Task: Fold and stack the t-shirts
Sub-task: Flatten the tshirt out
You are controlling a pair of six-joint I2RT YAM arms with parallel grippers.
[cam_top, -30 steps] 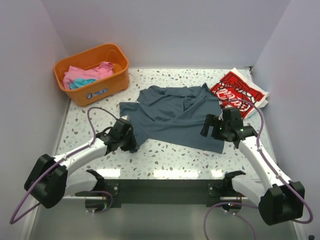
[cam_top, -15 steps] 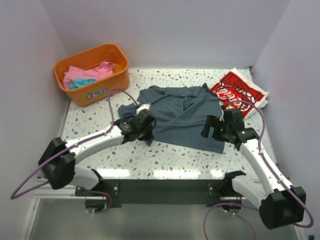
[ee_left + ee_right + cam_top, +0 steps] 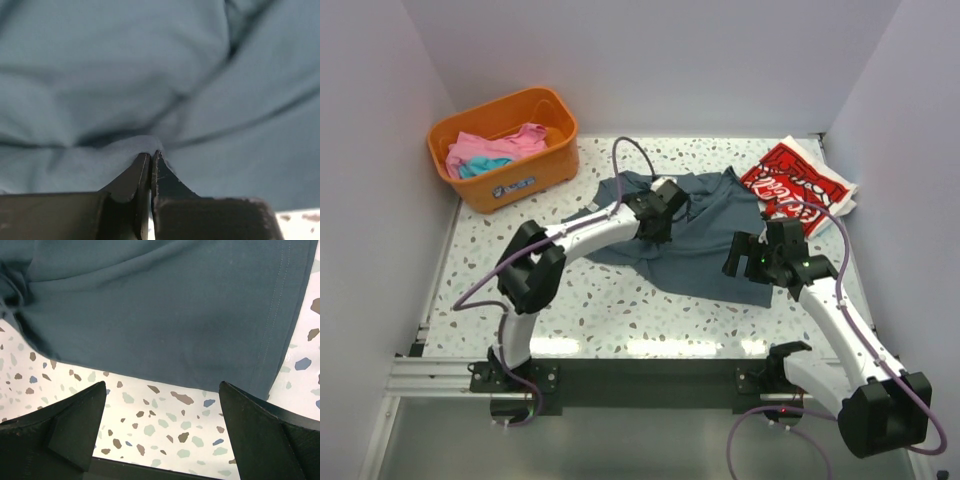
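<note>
The dark slate-blue t-shirt [image 3: 705, 250] lies rumpled in the middle of the table, its left part drawn over onto itself. My left gripper [image 3: 664, 206] reaches over its upper middle, shut on a pinched fold of that cloth [image 3: 145, 145], which fills the left wrist view. My right gripper [image 3: 744, 256] hovers open at the shirt's lower right corner, over its hem [image 3: 165, 315], with only speckled table between the fingers. A folded red t-shirt with white script [image 3: 792, 180] lies at the back right. Pink [image 3: 492, 147] and turquoise [image 3: 474, 167] t-shirts sit in the basket.
The orange plastic basket [image 3: 525, 182] stands at the back left corner. White walls close the table on the left, back and right. Bare speckled tabletop [image 3: 490, 270] shows to the left of and in front of the blue shirt.
My left gripper closed on the blue shirt's left edge and swept it right and away, across the shirt. The right arm has hardly moved.
</note>
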